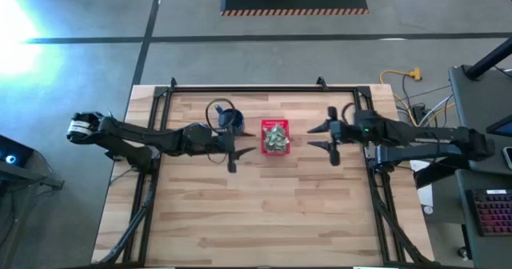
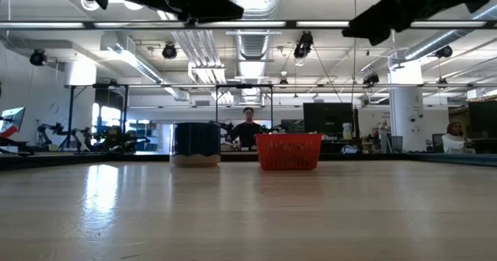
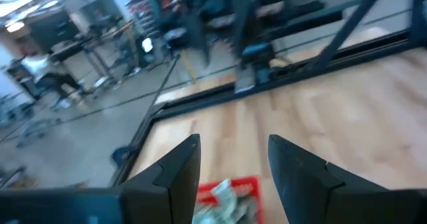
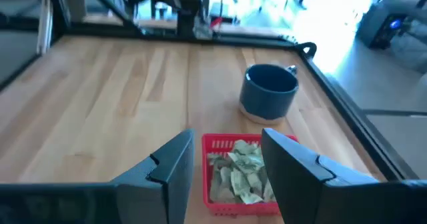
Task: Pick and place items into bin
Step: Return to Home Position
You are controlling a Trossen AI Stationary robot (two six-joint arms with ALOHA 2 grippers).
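Packets [image 1: 277, 138], green and whitish, are seen heaped in the red basket [image 1: 275, 122] beside the blue mug [image 1: 226, 118]. Left gripper [image 1: 248, 143] and right gripper [image 1: 314, 138] are held partly open, empty, flanking the basket aloft.

Blue mug [image 1: 226, 118] on wooden table [image 1: 264, 209]

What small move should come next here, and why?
Likely retract both arms outward to rest: the left gripper and right gripper hang open, empty, flanking the red perforated plastic basket, and the pale green wrinkly packets in view lie inside it.
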